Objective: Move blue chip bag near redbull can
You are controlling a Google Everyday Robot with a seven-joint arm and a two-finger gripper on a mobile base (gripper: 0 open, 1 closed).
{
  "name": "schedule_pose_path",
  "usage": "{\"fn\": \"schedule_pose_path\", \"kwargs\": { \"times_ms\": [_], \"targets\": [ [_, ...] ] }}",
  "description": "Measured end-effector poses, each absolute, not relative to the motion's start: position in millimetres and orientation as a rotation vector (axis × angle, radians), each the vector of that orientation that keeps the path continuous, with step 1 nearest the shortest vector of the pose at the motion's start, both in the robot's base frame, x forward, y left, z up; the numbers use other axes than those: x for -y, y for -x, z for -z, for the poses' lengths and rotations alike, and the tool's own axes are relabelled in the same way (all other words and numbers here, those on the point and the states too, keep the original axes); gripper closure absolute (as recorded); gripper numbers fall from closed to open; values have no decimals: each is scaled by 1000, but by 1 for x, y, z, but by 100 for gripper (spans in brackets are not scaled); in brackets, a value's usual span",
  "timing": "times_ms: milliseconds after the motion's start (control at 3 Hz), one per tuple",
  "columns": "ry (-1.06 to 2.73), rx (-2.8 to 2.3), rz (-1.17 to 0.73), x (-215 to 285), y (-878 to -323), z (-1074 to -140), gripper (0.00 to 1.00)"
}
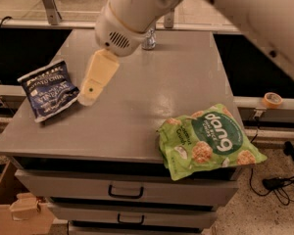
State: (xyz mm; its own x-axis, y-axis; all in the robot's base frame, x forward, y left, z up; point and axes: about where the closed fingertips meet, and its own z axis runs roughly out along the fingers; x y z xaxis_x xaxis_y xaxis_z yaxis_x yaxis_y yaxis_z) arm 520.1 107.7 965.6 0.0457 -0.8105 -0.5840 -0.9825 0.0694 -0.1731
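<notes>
- Grey, smooth and faintly glossy, the flat top of a metal drawer cabinet [152,97] fills the middle of the view, with a speckled floor below and a pale floor beyond the far edge.
- Over the left half of that top hangs the gripper [90,91], a flat, cream-coloured plastic wedge with a small dark dot near its rounded tip. It slants down and to the left, the tip well above the surface. It is seen side-on, so I cannot tell how wide it stands; it holds nothing.
- Above it sits the rounded white wrist housing [121,27] with a slotted vent, joined to a thick white arm that runs out at the upper right.
- Just left of the gripper tip, near but apart from it, lies the blue chip bag [49,89]: crinkled navy foil, white lettering, flat on the top close to the left edge.
- Behind the wrist, at the far edge, stands the redbull can [148,40], shiny silver metal, only its lower part showing, well apart from the blue bag.
- At the front right corner lies a puffy bright green snack bag [208,141], overhanging the front edge.
- Below are grey drawers [125,192] with dark bar handles.
- A brown cardboard box [10,209] stands at the lower left, and black cables [279,184] trail on the floor at the right.
</notes>
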Motion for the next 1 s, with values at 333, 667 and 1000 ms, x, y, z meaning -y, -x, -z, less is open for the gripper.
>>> {"fn": "schedule_pose_path", "kwargs": {
  "times_ms": [333, 667, 1000],
  "targets": [
    [1684, -1795, -538, -152, -548, -920, 0],
    [1564, -1793, -665, -191, -576, -881, 0],
    [1470, -1776, -761, -220, -594, -867, 0]
  ]
}}
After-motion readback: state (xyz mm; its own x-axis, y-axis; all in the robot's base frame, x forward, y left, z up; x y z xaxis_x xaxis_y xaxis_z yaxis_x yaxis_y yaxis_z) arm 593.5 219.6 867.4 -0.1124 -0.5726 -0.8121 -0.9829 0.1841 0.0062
